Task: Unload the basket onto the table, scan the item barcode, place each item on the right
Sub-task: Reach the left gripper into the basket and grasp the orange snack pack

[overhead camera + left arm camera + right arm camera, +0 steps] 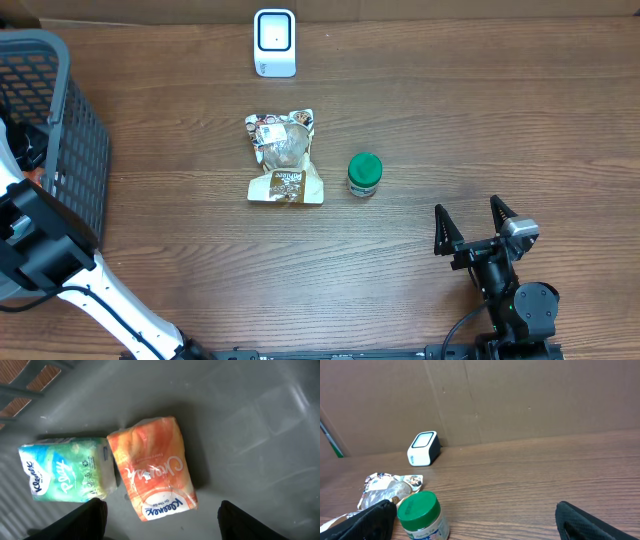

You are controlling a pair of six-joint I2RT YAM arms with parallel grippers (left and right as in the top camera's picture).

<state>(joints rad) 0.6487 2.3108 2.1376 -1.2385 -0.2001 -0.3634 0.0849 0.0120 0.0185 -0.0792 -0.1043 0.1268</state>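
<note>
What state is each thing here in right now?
Scanner: upright.
Snack bag: lying flat.
Jar: upright, green lid on.
Basket: standing upright.
Orange tissue pack: lying in the basket.
Green tissue pack: lying beside it.
Left gripper: open, above the orange pack.
Right gripper: open, empty.

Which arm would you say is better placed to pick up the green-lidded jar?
Right: the right pincer stands open facing the jar nearby, while the left pincer hangs inside the basket over tissue packs.
</note>
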